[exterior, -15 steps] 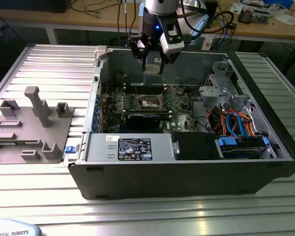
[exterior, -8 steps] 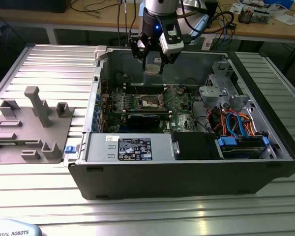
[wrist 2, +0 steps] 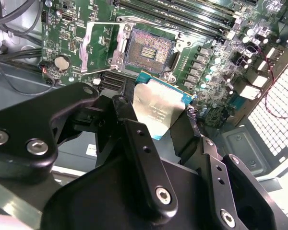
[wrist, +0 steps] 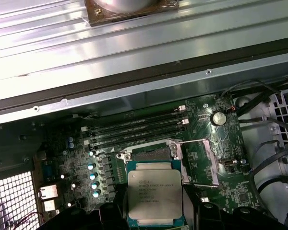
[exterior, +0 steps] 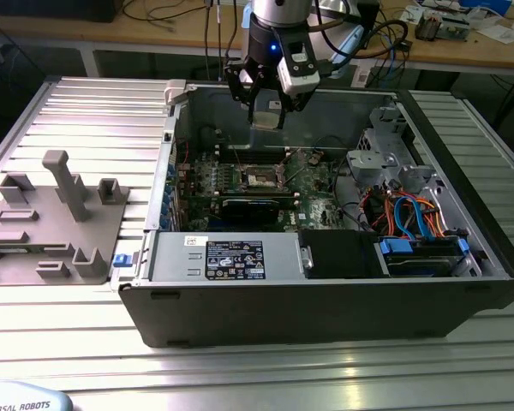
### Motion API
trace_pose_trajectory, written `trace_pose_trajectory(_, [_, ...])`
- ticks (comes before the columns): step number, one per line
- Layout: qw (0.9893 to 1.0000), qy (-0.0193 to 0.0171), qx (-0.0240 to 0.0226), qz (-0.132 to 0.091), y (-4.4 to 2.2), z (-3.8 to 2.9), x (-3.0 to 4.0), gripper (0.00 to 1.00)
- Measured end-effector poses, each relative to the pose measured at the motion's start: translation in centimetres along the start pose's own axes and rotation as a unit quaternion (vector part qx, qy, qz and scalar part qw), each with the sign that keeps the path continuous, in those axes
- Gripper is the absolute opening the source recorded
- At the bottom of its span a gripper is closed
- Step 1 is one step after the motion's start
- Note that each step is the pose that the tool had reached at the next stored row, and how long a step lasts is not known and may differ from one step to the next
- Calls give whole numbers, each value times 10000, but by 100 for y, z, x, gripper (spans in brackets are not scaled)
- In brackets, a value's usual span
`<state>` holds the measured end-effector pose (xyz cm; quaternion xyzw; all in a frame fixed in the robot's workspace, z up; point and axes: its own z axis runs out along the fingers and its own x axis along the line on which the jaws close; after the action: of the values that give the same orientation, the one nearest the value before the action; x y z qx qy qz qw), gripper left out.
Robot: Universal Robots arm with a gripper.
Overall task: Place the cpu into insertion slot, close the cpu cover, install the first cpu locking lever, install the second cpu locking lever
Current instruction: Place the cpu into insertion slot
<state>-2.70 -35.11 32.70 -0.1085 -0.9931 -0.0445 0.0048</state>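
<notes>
Cpu (wrist: 155, 194) in gripper (exterior: 267, 118), seemingly above slot (wrist 2: 150, 50)

I am working in what looks like a robotics lab or electronics workshop. An open computer case (exterior: 308, 308) sits on a ribbed aluminium table (exterior: 240, 377), its green motherboard (exterior: 315, 181) exposed. To the exterior view's left of the case lies a grey fixture plate (exterior: 56, 227). Behind the case runs a wooden workbench (exterior: 463, 51) strewn with cables (exterior: 167, 13) and loose electronics (exterior: 450, 21).

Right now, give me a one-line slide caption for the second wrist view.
Gripper holds the cpu clear of the empty insertion slot, cpu cover swung open.
</notes>
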Motion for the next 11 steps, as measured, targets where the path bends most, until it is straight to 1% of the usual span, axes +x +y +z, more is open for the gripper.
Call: trace_pose_trajectory(11, [9999, -9, -2, 105, 0, 1, 0, 54])
